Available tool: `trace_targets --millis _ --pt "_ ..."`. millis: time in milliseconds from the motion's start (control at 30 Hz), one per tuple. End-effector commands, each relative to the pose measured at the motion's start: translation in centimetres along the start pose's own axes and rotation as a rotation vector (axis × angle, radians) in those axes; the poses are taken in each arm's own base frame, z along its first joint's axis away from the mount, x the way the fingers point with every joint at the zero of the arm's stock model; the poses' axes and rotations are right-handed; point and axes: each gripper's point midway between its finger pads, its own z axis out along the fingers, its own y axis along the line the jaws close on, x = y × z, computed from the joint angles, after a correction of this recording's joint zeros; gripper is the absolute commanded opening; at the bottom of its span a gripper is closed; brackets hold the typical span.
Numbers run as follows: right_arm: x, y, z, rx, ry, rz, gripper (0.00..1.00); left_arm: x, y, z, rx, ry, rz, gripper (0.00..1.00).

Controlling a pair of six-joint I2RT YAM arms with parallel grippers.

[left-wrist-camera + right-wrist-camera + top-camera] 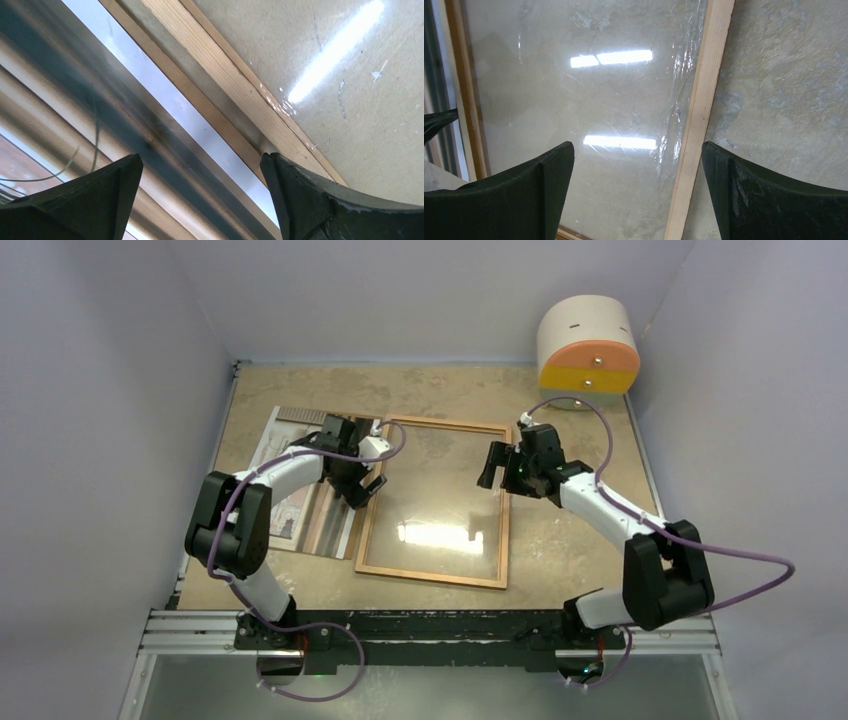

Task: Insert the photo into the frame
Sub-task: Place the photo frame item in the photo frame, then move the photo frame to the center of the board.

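The frame [430,577] lies flat mid-table, thin orange-brown wood around a clear pane that shows the table through it. The photo [295,515] lies flat to its left, partly hidden under my left arm. My left gripper [363,492] is open and empty, low over the photo's right edge and the frame's left rail. In the left wrist view the glossy photo [100,100] and the frame rail [225,70] run between the open jaws of the left gripper [200,175]. My right gripper [500,472] is open and empty, with its jaws either side of the frame's right rail [699,115] in the right wrist view [638,170].
A round cream cabinet with orange and yellow drawers [588,350] stands at the back right corner. White walls close in the table on the left, back and right. The arms' mounting rail [430,625] runs along the near edge.
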Motion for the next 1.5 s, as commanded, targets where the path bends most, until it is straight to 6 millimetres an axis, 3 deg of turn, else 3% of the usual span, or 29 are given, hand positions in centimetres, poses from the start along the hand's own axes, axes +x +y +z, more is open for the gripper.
trace_targets --millis 0,467,767,933,1033,1167,1300,1367,1467 --pt "-1.6 0.1 -1.8 0.008 -0.076 0.011 0.99 -3.6 0.8 -1.2 -0.020 -0.082 0.019 1.00" --pt "-1.3 0.7 -4.5 -0.040 -0.113 0.057 0.99 -6.0 0.1 -0.3 -0.025 -0.083 0.057 1.00" --pt "-2.1 1.7 -6.7 -0.081 -0.150 0.061 0.99 -9.8 3.7 -8.1 -0.058 -0.243 0.029 1.00" --pt "-3.3 2.9 -7.0 -0.125 -0.187 0.048 0.99 -7.6 6.9 -7.6 -0.136 -0.194 -0.012 1.00" --pt "-4.0 6.0 -6.9 -0.199 -0.184 0.033 0.98 -5.0 10.2 -7.7 -0.178 -0.153 -0.088 1.00" --pt "-4.5 13.1 -5.4 -0.268 -0.171 -0.040 0.92 -0.2 16.7 -9.4 -0.296 -0.098 -0.234 1.00" --pt "-3.7 21.2 -2.3 -0.333 -0.133 -0.108 0.88 6.1 23.4 -11.9 -0.443 -0.042 -0.403 0.98" --pt "-2.8 25.0 -0.5 -0.357 -0.108 -0.148 0.88 9.0 25.8 -13.0 -0.506 -0.022 -0.475 0.98" --pt "-1.0 29.6 2.8 -0.377 -0.063 -0.192 0.88 12.6 27.6 -13.6 -0.560 0.016 -0.562 0.97"
